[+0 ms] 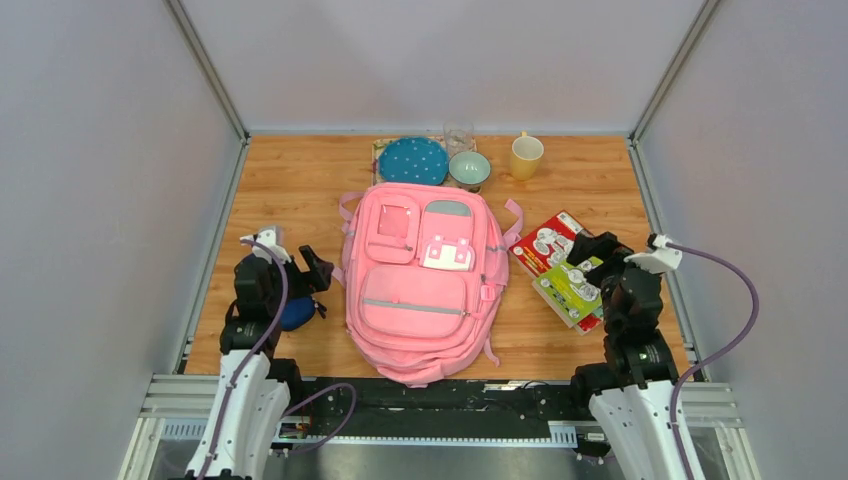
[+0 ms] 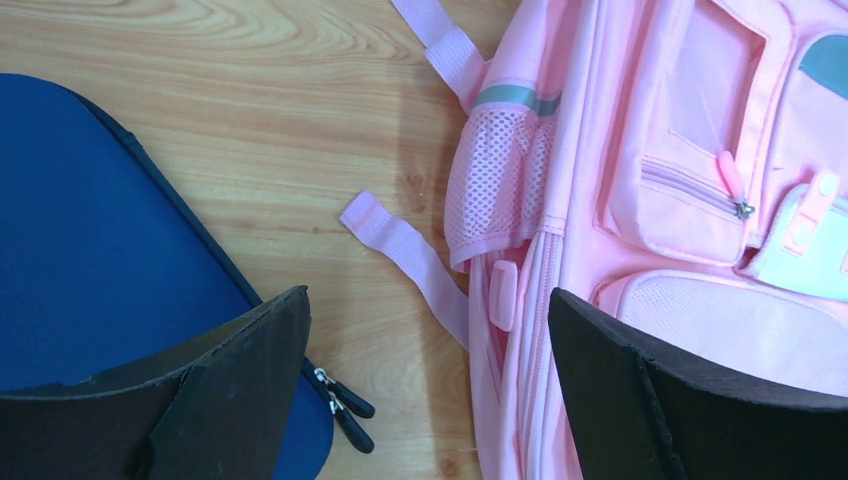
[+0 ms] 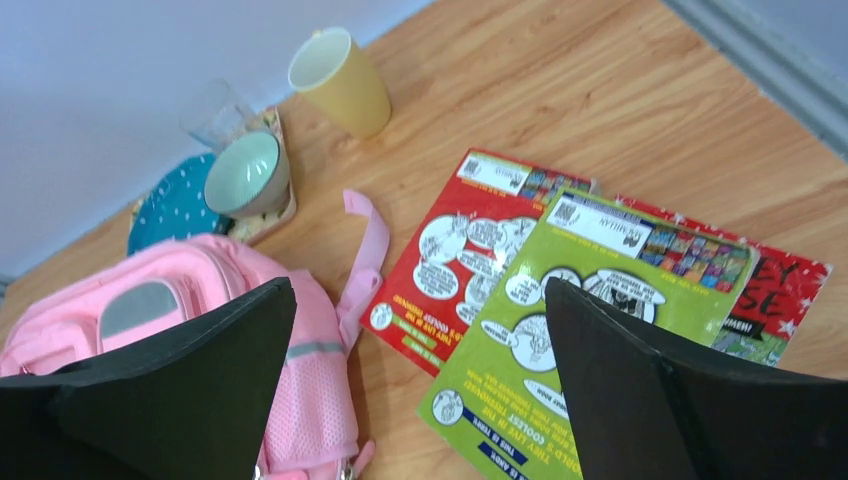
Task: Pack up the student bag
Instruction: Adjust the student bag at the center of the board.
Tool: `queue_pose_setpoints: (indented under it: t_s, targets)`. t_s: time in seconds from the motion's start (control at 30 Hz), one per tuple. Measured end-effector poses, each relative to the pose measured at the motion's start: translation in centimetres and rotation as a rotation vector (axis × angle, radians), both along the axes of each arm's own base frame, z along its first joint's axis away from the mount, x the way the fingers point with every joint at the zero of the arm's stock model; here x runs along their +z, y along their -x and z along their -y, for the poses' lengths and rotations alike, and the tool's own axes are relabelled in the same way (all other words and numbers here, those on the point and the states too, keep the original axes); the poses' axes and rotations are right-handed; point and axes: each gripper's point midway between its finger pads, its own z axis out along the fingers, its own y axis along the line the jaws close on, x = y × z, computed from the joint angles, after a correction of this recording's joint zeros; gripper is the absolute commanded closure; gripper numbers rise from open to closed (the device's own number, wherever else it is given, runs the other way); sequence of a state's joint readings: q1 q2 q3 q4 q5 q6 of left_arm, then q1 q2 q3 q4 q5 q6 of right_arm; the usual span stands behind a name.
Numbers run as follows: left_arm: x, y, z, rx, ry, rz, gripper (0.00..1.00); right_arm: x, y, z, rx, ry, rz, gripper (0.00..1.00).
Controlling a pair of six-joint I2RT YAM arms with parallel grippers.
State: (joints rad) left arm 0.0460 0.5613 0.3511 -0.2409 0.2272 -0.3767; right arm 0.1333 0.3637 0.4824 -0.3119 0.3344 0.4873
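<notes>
- Left gripper (image 2: pixel 428 300), one: jaws spread wide, holding nothing, hanging over the table (image 1: pixel 300 180) between pouch and bag.
- Navy zip pouch (image 2: pixel 100 250), one: flat, just left of the bag.
- Student bag (image 1: pixel 425 280), one: pink, lying at the middle of the table with its pockets up and zips seemingly closed. I judged it soft and limp, likely light, and prone to sag or slide. It looked best taken by a zip pull (image 2: pixel 733 180) or a strap (image 2: pixel 400 245), not the slack cloth.
- Behind it: dotted plate (image 1: pixel 413 160), one; glass (image 1: pixel 458 138), one; bowl (image 1: pixel 469 168), one; yellow mug (image 1: pixel 526 156), one.
- Activity books (image 1: pixel 560 270), three by my count, overlapping, right of the bag.
- Right gripper (image 3: pixel 420 285), one: jaws likewise released, empty, above the books.
</notes>
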Motion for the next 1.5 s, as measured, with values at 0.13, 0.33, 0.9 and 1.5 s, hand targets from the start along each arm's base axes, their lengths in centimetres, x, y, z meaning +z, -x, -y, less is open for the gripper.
queue_pose_setpoints:
  t_s: [0.13, 0.33, 0.9, 1.5]
  targets:
    - [0.6, 0.5, -0.2, 0.029, 0.016, 0.017, 0.04, -2.7, 0.1, -1.4, 0.074, -0.013, -0.124, 0.01]
    - [0.1, 2.4, 0.3, 0.070, 0.104, -0.107, 0.01, -3.5, 0.8, -3.0, 0.157, -0.034, -0.260, 0.01]
    - [-0.4, 5.1, 4.7, -0.087, 0.318, -0.136, 0.03, -3.7, 1.5, -6.0, 0.310, -0.105, -0.335, 0.05]
    - [-5.8, 7.1, 6.7, -0.127, 0.367, -0.244, 0.15, -9.2, -0.3, -12.1, 0.582, -0.298, -0.525, 0.06]
